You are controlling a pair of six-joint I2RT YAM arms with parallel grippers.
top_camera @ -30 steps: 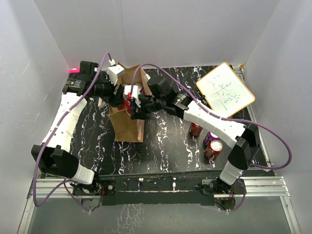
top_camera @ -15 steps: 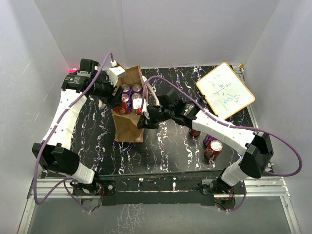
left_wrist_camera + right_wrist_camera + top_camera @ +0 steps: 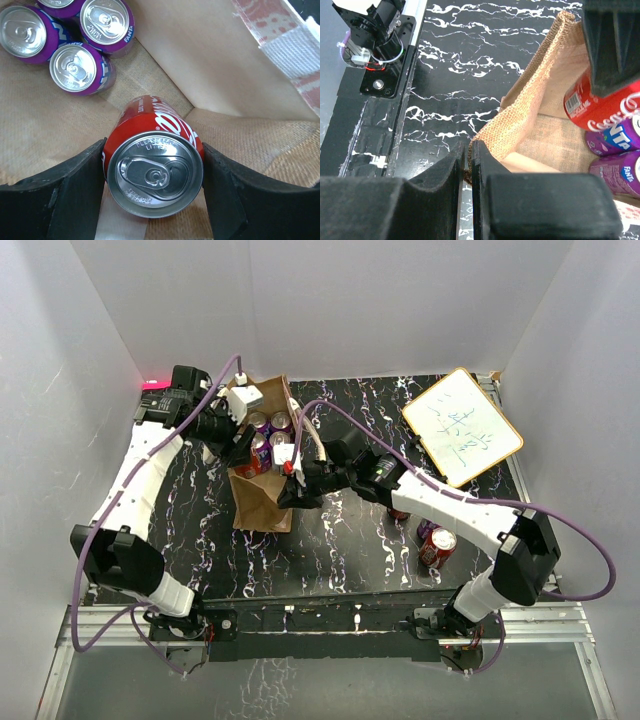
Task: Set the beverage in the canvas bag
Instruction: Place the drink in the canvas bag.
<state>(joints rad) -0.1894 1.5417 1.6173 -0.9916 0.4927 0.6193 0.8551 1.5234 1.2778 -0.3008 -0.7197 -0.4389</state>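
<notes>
Black marbled table point(image 3: 340, 540), canvas bag point(image 3: 262, 502), cans point(image 3: 440, 543), whiteboard point(image 3: 461, 427)

Canvas bag point(image 3: 520, 125) rim is pinched betw. closed jaws of right gripper point(image 3: 468, 165). Inside, at right, red can point(image 3: 600, 112) is seen above two purple cans point(image 3: 615, 137). Black marbled table point(image 3: 470, 60) is seen beyond.

This is a robotics lab, set up as a test cell. Plain white panels point(image 3: 400, 300) wall in the table point(image 3: 340, 540) on three sides, making a bare booth rather than a lived-in room. The table has a black, white-veined top. Along its near edge runs a bare aluminium rail point(image 3: 330, 615), where two white-and-black robot arms are mounted: the left arm point(image 3: 135, 475) and the right arm point(image 3: 450, 502). Loose purple cables point(image 3: 600, 540) loop off the arms. A small whiteboard point(image 3: 462, 426) with handwritten notes sits at the far right corner. A red indicator light point(image 3: 152, 383) glows on the equipment at the far left.
</notes>
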